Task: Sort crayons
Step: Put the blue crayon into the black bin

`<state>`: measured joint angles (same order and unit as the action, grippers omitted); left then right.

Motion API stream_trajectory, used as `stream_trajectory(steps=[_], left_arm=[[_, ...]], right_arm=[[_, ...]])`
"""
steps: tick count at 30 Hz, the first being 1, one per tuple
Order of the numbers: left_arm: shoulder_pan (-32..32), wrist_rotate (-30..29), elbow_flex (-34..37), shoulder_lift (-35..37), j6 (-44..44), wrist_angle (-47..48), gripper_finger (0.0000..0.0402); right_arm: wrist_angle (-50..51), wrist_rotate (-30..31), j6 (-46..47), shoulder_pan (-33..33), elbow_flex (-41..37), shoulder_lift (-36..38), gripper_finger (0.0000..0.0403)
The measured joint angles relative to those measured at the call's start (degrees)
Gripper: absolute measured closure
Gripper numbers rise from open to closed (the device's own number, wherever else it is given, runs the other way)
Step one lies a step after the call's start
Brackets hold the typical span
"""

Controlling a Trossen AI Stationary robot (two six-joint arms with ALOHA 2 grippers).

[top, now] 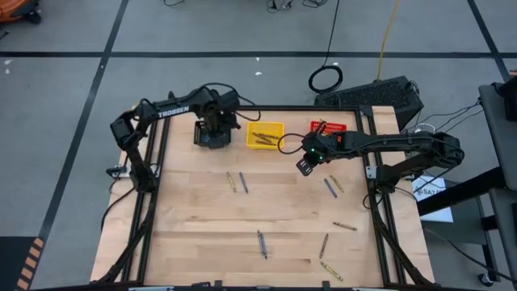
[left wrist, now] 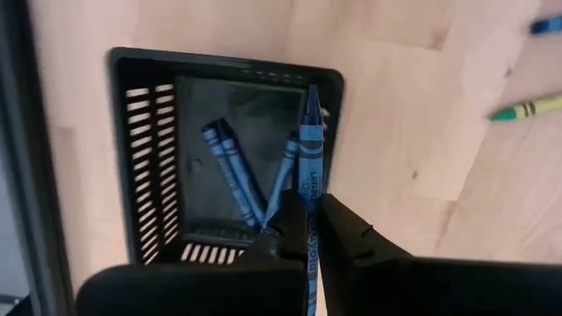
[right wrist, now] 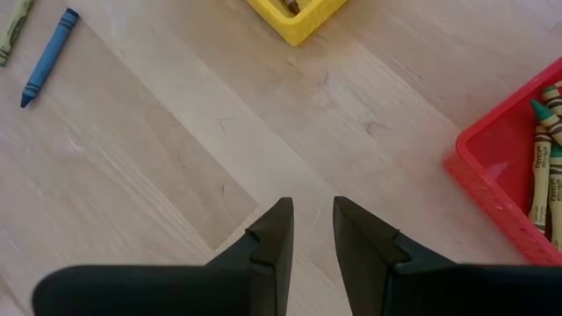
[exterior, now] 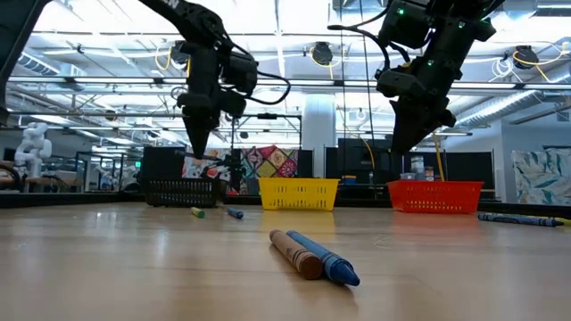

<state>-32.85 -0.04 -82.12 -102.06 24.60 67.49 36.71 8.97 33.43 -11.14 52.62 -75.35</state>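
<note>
My left gripper (left wrist: 307,230) hangs over the black bin (top: 212,136) at the table's far left, shut on a blue crayon (left wrist: 309,158). Three more blue crayons (left wrist: 230,167) lie on that bin's floor. My right gripper (right wrist: 312,237) stands open above bare wood (top: 305,166), between the yellow bin (top: 265,135) and the red bin (top: 327,128), with nothing between its fingers. Loose crayons lie flat on the table: a yellow-olive and blue pair (top: 237,182), another pair (top: 333,186), and a brown and blue pair (exterior: 312,254) near the front. My left gripper pinches the blue crayon between its two fingers (left wrist: 347,233), on the wrapped shaft toward its blunt end (left wrist: 309,206). The fingers point down from above. The crayon is lifted clear, its pointed tip (left wrist: 312,95) over the bin's rim.
The yellow bin (right wrist: 294,13) holds brownish crayons; the red bin (right wrist: 509,193) holds yellow-olive and green ones. More loose crayons (top: 331,271) lie toward the near right. Black frame rails (top: 153,186) run along the table's sides. Cables and a dark case (top: 380,95) sit beyond the far edge.
</note>
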Motion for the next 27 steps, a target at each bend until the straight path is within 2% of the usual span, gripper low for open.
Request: stream_trajectory(steps=[3, 9, 14, 22, 27], left_arm=[[-1.5, 0.5, 1.5, 0.0, 2.7, -0.9, 0.0391], [-5.6, 3.5, 5.4, 0.0, 2.9, -5.0, 0.0384], [-7.9, 3.0, 6.6, -0.1, 2.9, -7.1, 0.0383], [-8.5, 2.9, 6.6, -0.1, 3.7, -10.5, 0.038], [-8.5, 2.9, 6.6, -0.1, 4.7, -10.6, 0.035]], right_arm=[[0.0, 0.0, 0.0, 0.0, 0.0, 0.0, 0.0332], [0.0, 0.0, 0.2, 0.0, 0.0, 0.0, 0.0332], [0.0, 0.2, -0.2, 0.0, 0.0, 0.0, 0.0332], [0.0, 1.9, -0.1, 0.0, 0.0, 0.0, 0.0332], [0.0, 1.8, 0.0, 0.0, 0.0, 0.0, 0.0332]])
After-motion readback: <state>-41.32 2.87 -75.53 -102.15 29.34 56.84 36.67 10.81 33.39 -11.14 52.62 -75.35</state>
